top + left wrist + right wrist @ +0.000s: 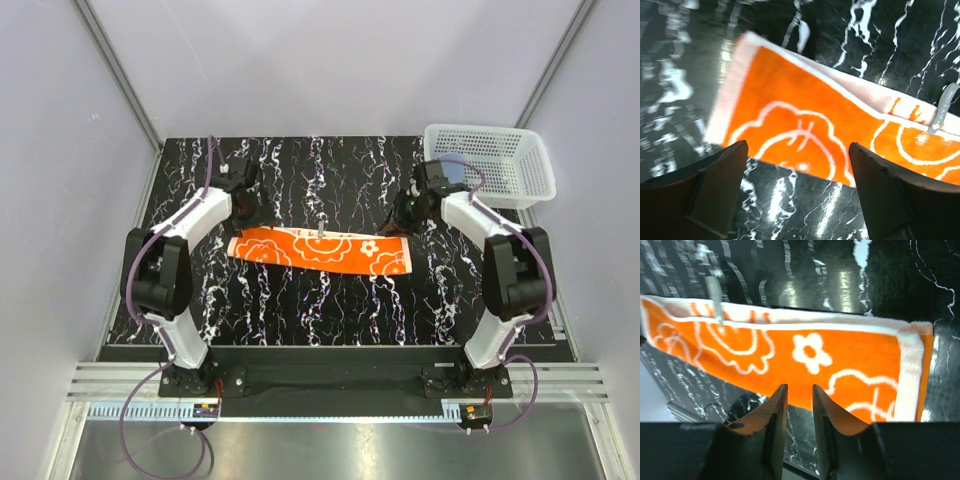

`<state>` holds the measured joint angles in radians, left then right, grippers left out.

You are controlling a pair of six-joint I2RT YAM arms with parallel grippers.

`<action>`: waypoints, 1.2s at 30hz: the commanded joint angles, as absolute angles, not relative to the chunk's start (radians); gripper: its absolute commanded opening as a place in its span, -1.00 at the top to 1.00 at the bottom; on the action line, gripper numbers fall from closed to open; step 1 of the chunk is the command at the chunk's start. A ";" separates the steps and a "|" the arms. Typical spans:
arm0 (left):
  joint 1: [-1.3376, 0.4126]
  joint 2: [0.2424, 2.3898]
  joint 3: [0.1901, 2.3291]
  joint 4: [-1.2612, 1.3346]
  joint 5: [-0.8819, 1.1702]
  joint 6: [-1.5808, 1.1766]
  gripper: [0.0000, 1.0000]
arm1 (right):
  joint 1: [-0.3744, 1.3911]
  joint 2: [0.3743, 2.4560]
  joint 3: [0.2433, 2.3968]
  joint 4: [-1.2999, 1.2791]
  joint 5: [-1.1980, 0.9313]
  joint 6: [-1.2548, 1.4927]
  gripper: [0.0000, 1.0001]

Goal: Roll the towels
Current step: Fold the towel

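Pale grey walls close in a black table veined with white; the two arms rise from its near edge. On the left, the left arm reaches over the table, its left fingers just above the left end of the orange towel; in the left wrist view they stand wide apart with nothing between them, the towel's pale-bordered corner lying flat beyond the tips. The towel itself lies mid-table as a long folded strip (orange with white swirls and flowers), running left to right and dipping slightly towards its right end; a small grey tab sticks up from its far edge near the middle. At the strip's right end sit the right fingers; the right wrist view shows them drawn close together, only a narrow gap left, gripping nothing, with the towel's near edge just past their tips; whether they touch the cloth I cannot tell. In the far right corner, well apart from the towel, a white mesh basket hangs partly over the table's edge.
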<state>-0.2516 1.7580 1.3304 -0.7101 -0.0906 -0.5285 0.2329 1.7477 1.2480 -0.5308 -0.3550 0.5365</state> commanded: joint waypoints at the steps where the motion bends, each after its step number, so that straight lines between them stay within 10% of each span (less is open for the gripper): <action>1: -0.241 1.839 1.358 -0.649 -0.028 -0.526 -0.72 | 0.227 1.827 1.298 -0.497 -0.400 0.505 0.36; 18: -0.129 2.005 1.396 -0.680 -0.153 -0.601 -0.66 | 0.127 2.036 1.292 -0.525 -0.264 0.454 0.41; 36: -0.179 1.839 1.459 -0.698 -0.054 -0.532 -0.92 | 0.164 1.818 1.436 -0.683 -0.210 0.411 0.14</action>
<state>-0.1638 1.9415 1.4059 -0.6968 -0.0662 -0.5648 0.1463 1.9476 1.3659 -0.6292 -0.2771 0.4538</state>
